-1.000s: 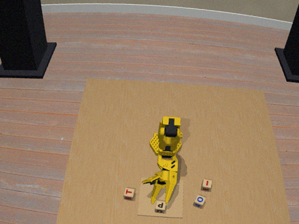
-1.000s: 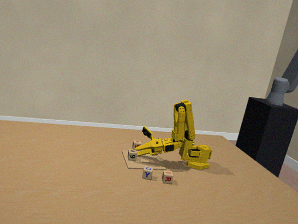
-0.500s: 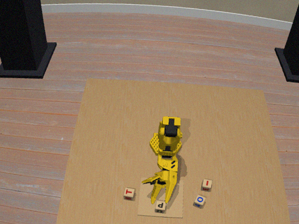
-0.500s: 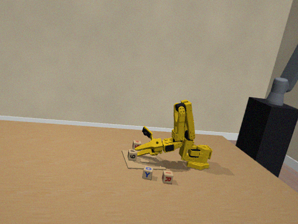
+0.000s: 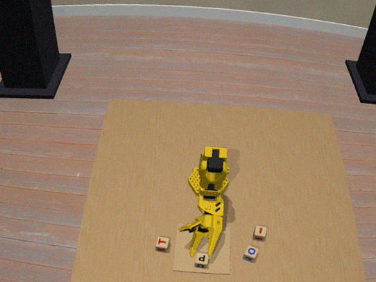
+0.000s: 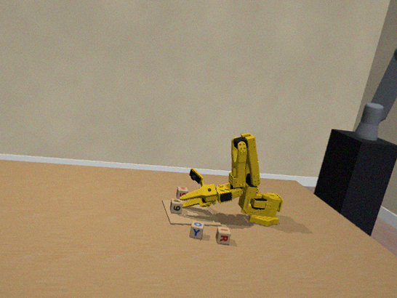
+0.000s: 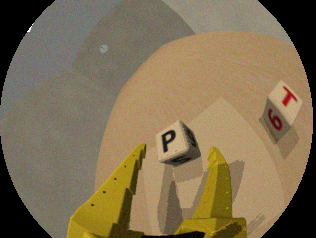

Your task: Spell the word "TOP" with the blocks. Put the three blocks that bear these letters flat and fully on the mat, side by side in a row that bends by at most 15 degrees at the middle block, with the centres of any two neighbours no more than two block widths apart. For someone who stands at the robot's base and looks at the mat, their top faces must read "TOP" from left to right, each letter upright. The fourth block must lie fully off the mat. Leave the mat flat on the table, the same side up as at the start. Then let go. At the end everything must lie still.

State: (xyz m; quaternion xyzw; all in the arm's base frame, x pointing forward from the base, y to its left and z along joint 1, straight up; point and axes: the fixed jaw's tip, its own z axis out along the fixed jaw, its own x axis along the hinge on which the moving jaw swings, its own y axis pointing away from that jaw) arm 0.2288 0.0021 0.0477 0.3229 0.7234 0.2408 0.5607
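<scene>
The P block point(image 5: 201, 258) point(image 6: 176, 206) point(image 7: 172, 141) lies flat on the mat point(image 5: 181, 264) point(image 6: 183, 220) point(image 7: 247, 142) near its edge farthest from the base. Its P is upright from the base side. My gripper point(image 5: 200, 255) point(image 6: 182, 202) point(image 7: 178, 147) is open and rolled to one side; its tips are low, just on the base side of the P block, holding nothing. The T block point(image 5: 162, 243) point(image 6: 182, 191) point(image 7: 284, 105) lies off the mat, its T turned sideways. The O block point(image 5: 251, 252) point(image 6: 196, 230) lies off the mat's opposite side, O up.
The fourth block point(image 5: 260, 232) point(image 6: 223, 235), with a red I on top, lies off the mat beside the O block, nearer the base. The arm reaches over the base-side part of the mat. Black pedestals point(image 5: 22, 38) point(image 6: 356, 173) stand beyond the table.
</scene>
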